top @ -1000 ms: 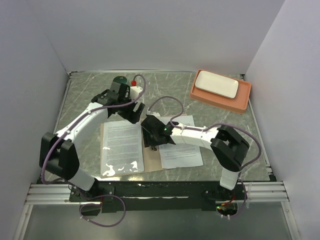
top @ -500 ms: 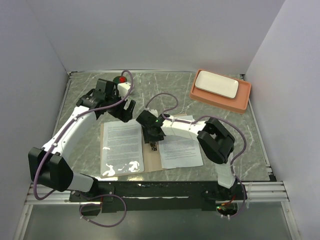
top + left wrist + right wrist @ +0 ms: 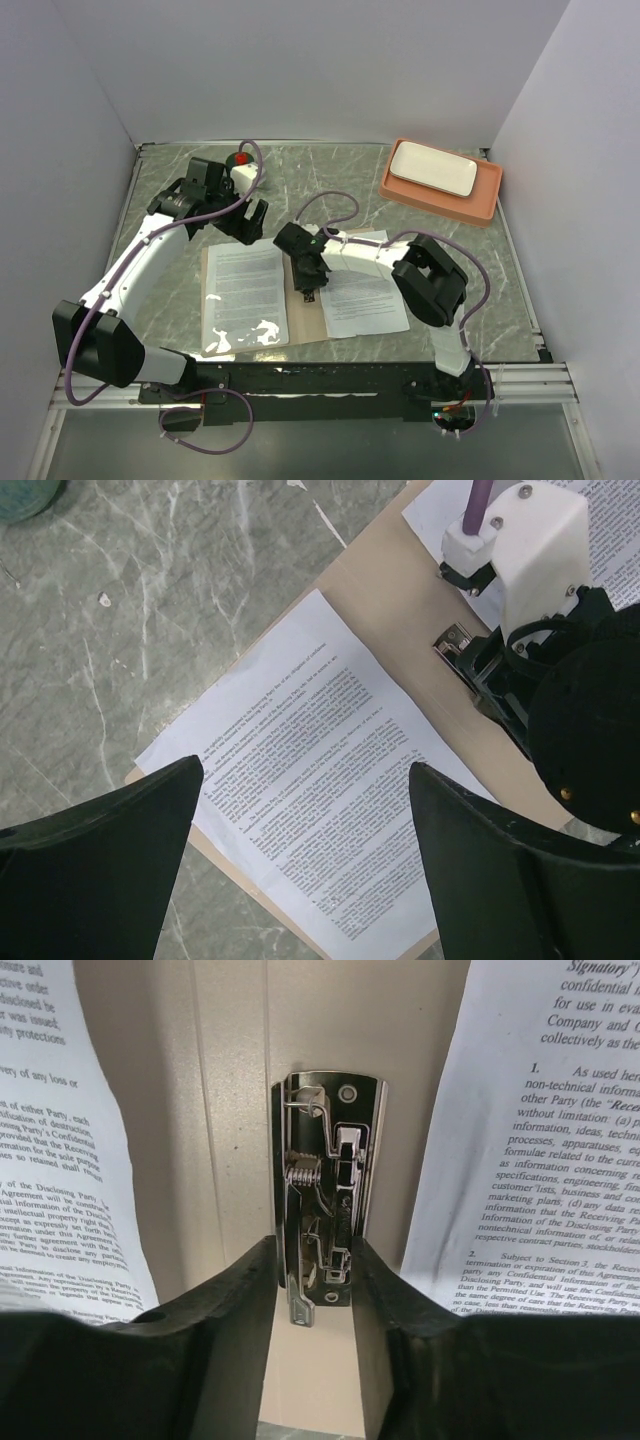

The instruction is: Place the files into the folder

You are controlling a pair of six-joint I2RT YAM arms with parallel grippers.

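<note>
**Top view.** The folder (image 3: 304, 318) lies open and flat on the marble table (image 3: 340, 170), toward the arms' edge. The files lie on it as two sheets. The left sheet (image 3: 245, 295) is on the left half and the right sheet (image 3: 365, 300) on the right half, with a bare tan strip between them. The right gripper (image 3: 308, 290) points down onto that strip. The left gripper (image 3: 250, 222) hangs near the folder's far edge, beyond the left sheet. An orange tray (image 3: 392, 187) holding a white plate (image 3: 433, 168) sits in the far right corner, well apart from the folder. Bare marble lies between tray and folder and along the far wall.

**Left wrist view.** The left gripper's fingers (image 3: 100, 860) stand wide apart with nothing between them, and the left sheet shows in the gap below. One corner of this sheet overhangs the folder's edge onto the marble. The right arm's head covers most of the metal clip (image 3: 452, 642) on the spine.

**Right wrist view.** The metal clip runs along the bare spine, and the sheet edges on each side do not touch it. The right gripper's fingers (image 3: 225, 1340) stand a narrow gap apart, flanking the clip's near end, each just beside it. Whether they press it cannot be told
</note>
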